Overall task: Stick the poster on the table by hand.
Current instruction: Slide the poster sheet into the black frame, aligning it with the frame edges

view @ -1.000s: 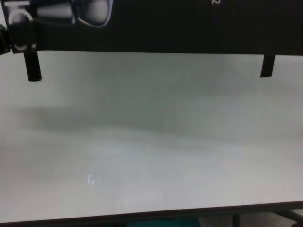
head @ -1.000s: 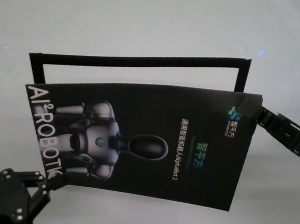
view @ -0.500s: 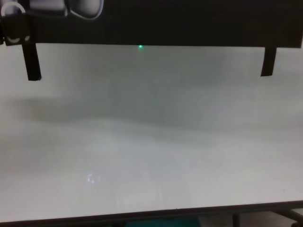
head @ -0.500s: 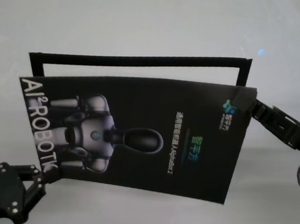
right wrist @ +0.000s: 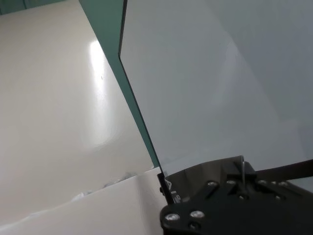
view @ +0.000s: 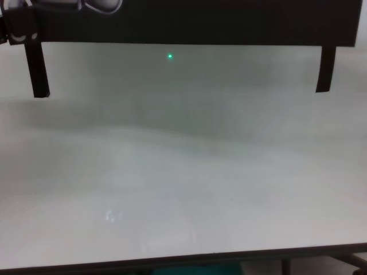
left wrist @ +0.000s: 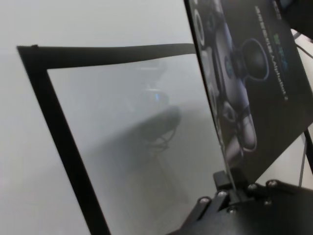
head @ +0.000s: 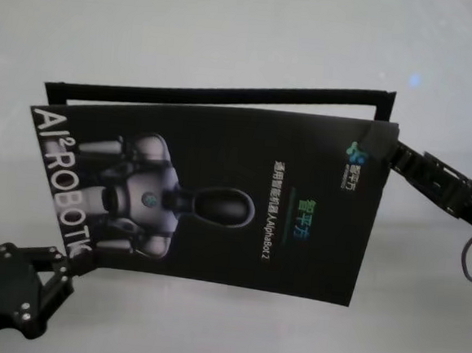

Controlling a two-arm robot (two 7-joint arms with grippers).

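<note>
While the left gripper [head: 64,268] pinches the poster [head: 218,200] at its near corner and the right gripper [head: 385,155] clamps the far one, it's held above the table [head: 230,37], hiding most of the tape frame [head: 218,95] beyond both.

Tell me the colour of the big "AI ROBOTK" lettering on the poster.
White outlined letters on the black poster, clearest in the head view.

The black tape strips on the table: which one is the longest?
The far tape strip, running sideways beyond the poster. The two side strips only look short because the poster hides most of them.
</note>
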